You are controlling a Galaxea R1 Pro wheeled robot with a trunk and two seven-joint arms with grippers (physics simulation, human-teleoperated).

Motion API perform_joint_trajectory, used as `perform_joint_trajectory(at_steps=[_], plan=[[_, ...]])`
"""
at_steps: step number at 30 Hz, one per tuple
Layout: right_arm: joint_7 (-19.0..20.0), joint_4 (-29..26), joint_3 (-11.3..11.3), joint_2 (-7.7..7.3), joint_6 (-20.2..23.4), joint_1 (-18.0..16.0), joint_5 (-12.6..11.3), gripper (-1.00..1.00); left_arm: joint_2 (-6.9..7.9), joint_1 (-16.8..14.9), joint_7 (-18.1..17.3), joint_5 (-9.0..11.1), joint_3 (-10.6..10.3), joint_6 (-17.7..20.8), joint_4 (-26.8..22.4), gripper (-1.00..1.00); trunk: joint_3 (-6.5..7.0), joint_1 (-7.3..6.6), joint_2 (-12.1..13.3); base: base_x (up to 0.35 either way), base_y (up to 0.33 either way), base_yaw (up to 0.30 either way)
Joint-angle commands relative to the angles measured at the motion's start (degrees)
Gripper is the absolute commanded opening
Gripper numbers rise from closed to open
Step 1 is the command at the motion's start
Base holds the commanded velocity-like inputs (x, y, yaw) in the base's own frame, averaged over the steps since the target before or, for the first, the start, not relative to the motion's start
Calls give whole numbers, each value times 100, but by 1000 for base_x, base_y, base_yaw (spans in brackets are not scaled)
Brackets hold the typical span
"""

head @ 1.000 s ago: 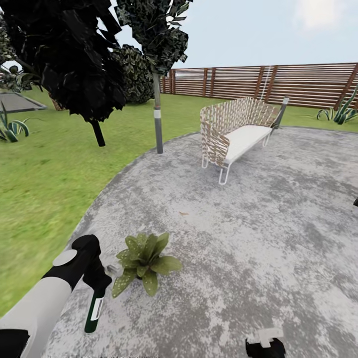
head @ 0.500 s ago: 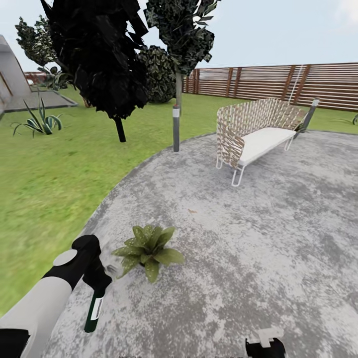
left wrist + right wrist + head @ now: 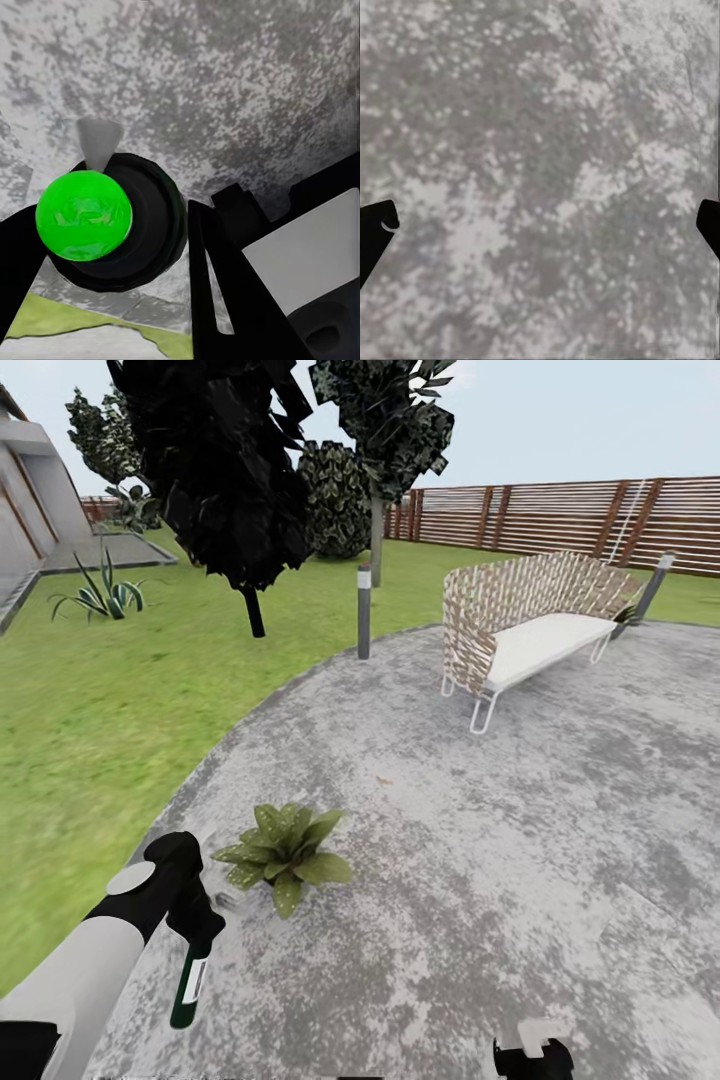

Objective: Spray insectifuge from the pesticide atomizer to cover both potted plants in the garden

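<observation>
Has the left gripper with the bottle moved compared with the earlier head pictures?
No. The left gripper holds the pesticide atomizer at the same spot; the camera turned, shifting the bench.

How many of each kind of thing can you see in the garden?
Small potted plant: 1
Spray bottle, held in the left pincer: 1
Woven bench: 1
Grey post lamps: 2
Spiky agave: 1
Total: 6
</observation>
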Motion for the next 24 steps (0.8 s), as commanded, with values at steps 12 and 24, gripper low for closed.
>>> perform_joint_trajectory(at_steps=[12, 24], plan=[[-10, 14, -47, -4, -11, -2, 60, 100, 1, -4, -59, -48, -13, 83, -9, -100, -45, 0, -2, 201, -219, 168], [-10, 14, -47, -7, -10, -2, 60, 100, -3, -203, -107, -14, 0, 99, -163, -100, -45, 0, -2, 37, -108, 172]])
